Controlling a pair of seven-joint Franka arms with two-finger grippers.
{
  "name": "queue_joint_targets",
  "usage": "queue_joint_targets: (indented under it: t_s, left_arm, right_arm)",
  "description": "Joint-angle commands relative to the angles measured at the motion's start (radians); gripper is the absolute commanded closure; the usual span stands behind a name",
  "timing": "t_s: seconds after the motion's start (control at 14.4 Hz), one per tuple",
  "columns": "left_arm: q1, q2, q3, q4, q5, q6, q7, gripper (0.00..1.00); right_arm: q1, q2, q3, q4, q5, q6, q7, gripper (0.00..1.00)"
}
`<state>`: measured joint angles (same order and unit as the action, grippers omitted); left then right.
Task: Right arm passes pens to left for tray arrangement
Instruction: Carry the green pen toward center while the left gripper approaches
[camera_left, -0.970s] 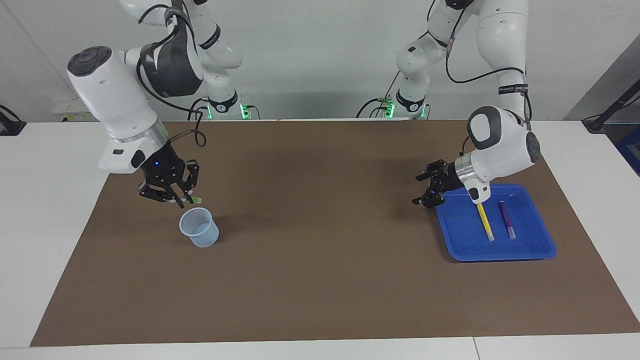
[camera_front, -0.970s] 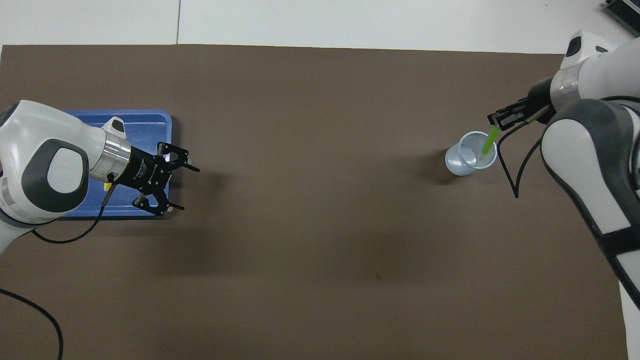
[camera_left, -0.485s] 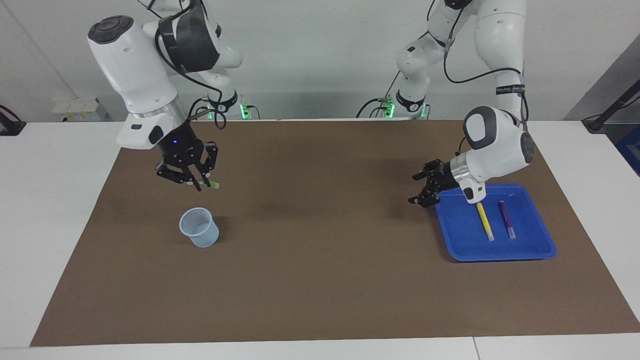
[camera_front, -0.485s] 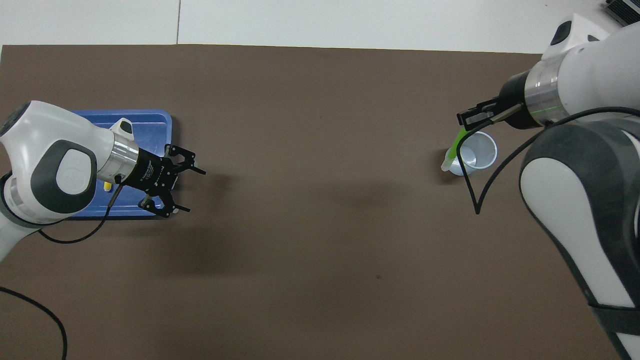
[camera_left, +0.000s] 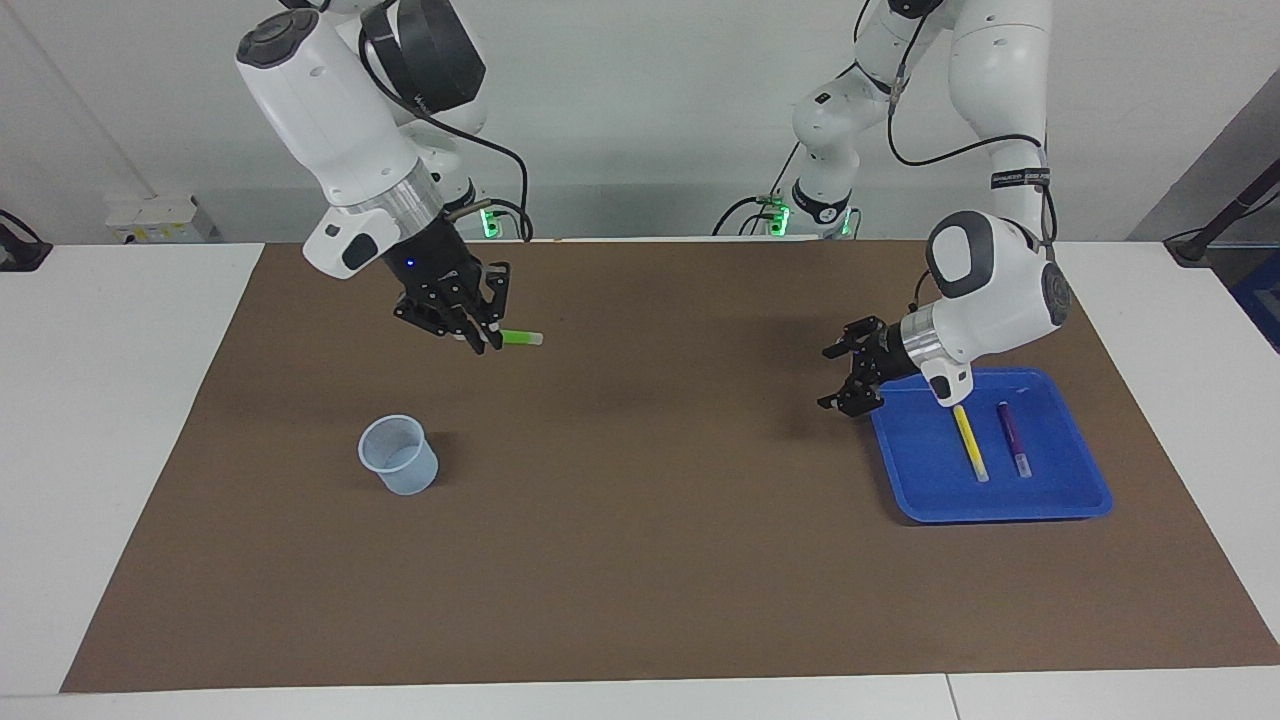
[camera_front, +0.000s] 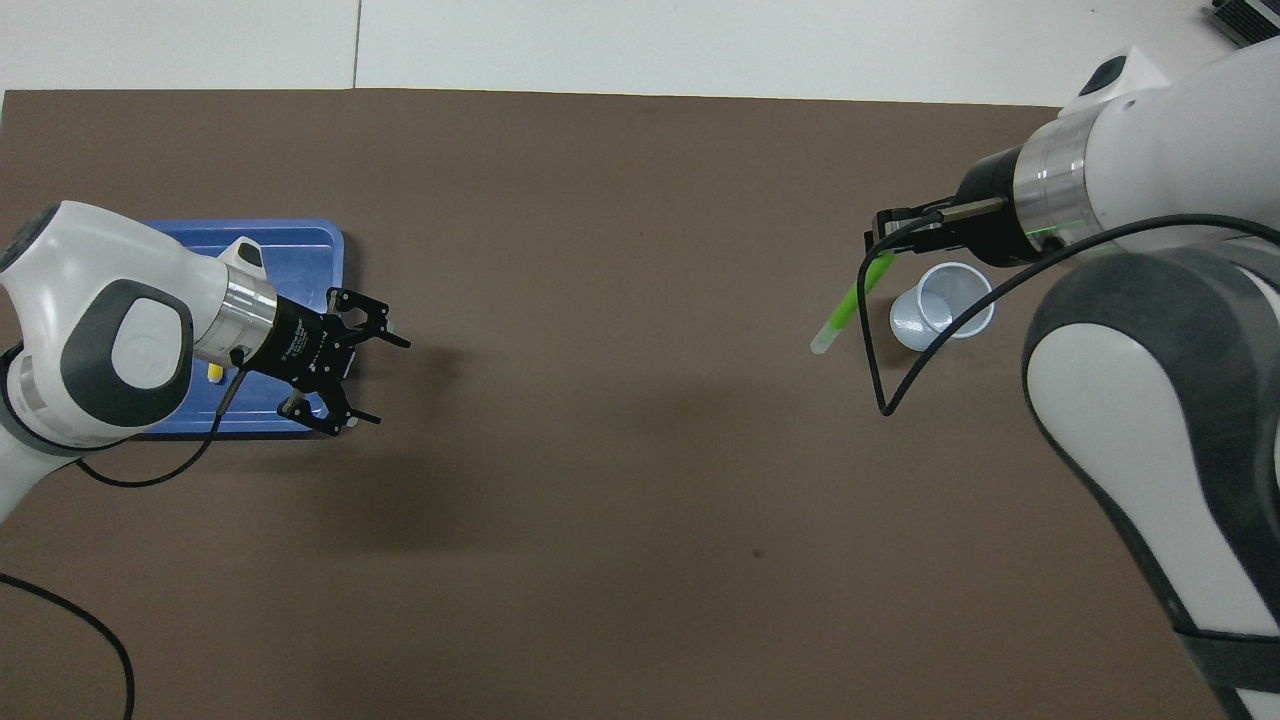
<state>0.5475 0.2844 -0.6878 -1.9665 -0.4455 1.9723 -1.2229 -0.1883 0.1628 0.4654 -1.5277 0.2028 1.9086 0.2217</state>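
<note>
The right pincer (camera_left: 487, 335), clamped on the green pen (camera_left: 519, 338), hangs over the mat (camera_left: 640, 560) apart from the cup (camera_left: 399, 455), while the left pincer (camera_left: 845, 375) waits with fingers apart at the tray (camera_left: 1000, 505) edge, where the yellow pen (camera_left: 969, 443) and purple pen (camera_left: 1012, 438) lie, seemingly parallel.

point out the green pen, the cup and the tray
green pen (camera_left: 518, 337), facing view, mid barrel
cup (camera_left: 399, 456), facing view, outer wall
tray (camera_left: 915, 470), facing view, bare floor beside the yellow pen
</note>
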Motion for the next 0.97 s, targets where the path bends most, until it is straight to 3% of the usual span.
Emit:
queue_joint_targets:
  t_s: [0.0,0.21,0.55,0.9]
  left_arm:
    - [0.0,-0.04,0.005,0.008,-0.122,-0.038,-0.073,0.03]
    - [-0.009,-0.057,-0.016,0.032,-0.232,-0.044,-0.208,0.03]
    - [-0.009,-0.06,-0.13,0.139,-0.268,0.019,-0.568,0.03]
    - [0.012,-0.07,-0.15,0.179,-0.338,0.045,-0.722,0.03]
  right_arm:
    - [0.021,0.007,0.025,0.012,0.032,0.052,0.135,1.0]
    - [0.07,0.009,0.025,0.005,0.032,0.119,0.281,1.0]
    - [0.151,0.012,0.027,-0.005,0.037,0.234,0.592,1.0]
    - [0.213,0.021,0.027,-0.021,0.11,0.374,0.823,1.0]
